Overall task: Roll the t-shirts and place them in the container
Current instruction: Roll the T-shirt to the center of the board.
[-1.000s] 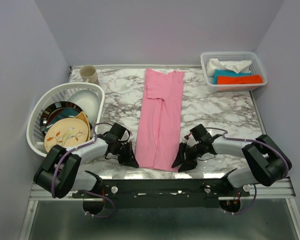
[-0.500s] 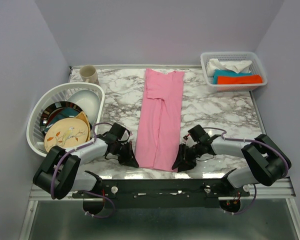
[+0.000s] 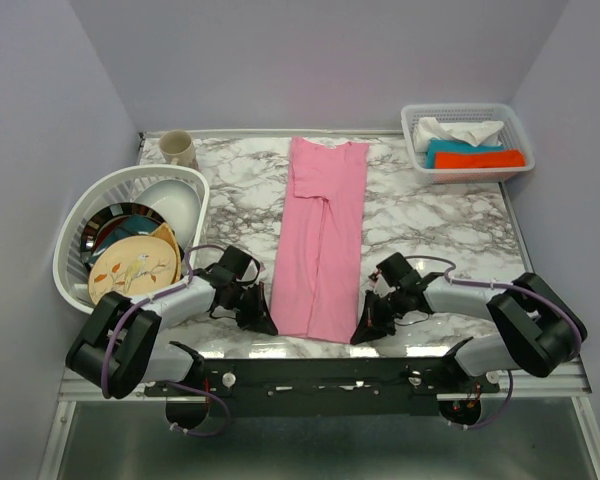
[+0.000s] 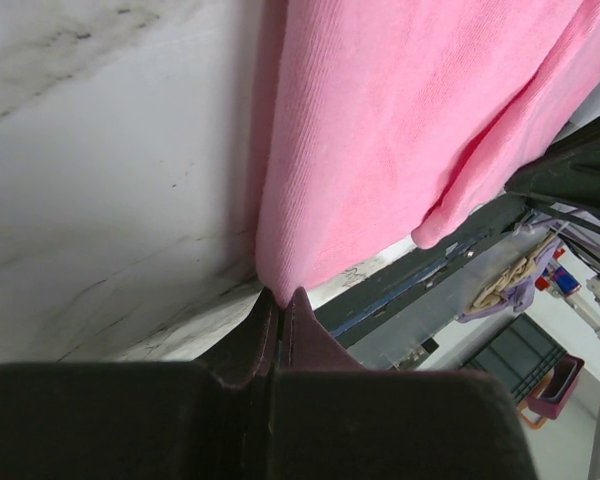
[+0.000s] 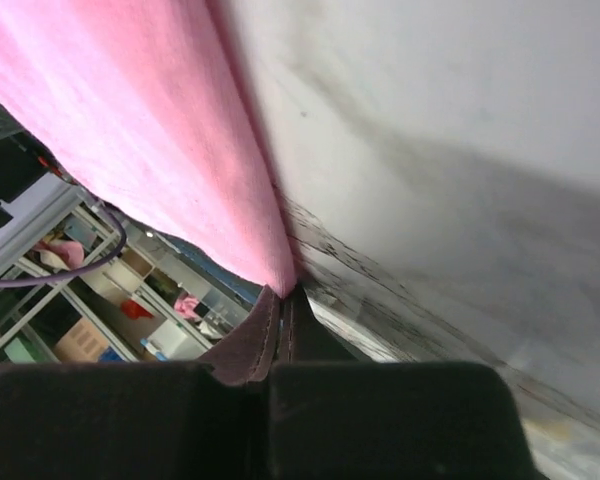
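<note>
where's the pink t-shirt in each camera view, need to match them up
top external: t-shirt is a long strip down the middle of the table, far edge to near edge.
left wrist: t-shirt fills the upper right; its corner meets the tips of the shut fingers.
right wrist: t-shirt fills the upper left, tapering to the tips of the shut fingers.
shared landmark: the marble table, beside the t-shirt in all three.

Two arms with pale grey link shells, left arm and right arm, bulky black joint housings, thin purple cables looping alongside, black left gripper and right gripper with tapered matte fingers, dark base rail dotted with silver screws.
</note>
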Controlling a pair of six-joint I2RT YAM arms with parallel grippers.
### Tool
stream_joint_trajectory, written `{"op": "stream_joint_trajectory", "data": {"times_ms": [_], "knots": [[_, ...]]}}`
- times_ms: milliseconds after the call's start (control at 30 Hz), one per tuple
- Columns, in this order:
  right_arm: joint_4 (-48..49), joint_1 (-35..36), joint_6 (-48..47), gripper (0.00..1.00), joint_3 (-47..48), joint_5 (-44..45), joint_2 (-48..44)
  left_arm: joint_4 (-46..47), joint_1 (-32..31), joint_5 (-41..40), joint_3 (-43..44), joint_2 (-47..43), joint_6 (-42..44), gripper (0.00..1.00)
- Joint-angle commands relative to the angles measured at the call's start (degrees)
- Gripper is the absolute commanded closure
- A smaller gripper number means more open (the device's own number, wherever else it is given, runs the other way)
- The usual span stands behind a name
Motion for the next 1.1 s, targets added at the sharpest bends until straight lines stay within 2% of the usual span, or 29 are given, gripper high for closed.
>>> {"op": "stream_joint_trajectory", "data": {"times_ms": [0,333,567,767,1067], "knots": [[-7.6,0.2,-0.6,1.00,-0.7,8.5,-2.3,-0.9,0.4,-1.3,1.4,-1.1,2.5,1.00],[-12.5,-0.6,-5.6,1.00,2.9,8.6,-12.3,2.1,0.4,2.2,1.9,-6.7,5.0,1.00],[-11.5,-2.0,-5.8,1.00,6.5,8.2,-10.7,1.1,0.8,1.6,4.4,-7.3,6.8,1.00],[-14.3,-3.6,-7.5,1.00,10.2,10.9,-8.7,-2.5,4.5,-3.7,6.6,-6.4,8.5,1.00],[-12.0,-6.3,-8.1,1.00,13.2,11.9,-5.1,0.4,6.9,-4.7,9.5,-3.1,9.1,1.00]]}}
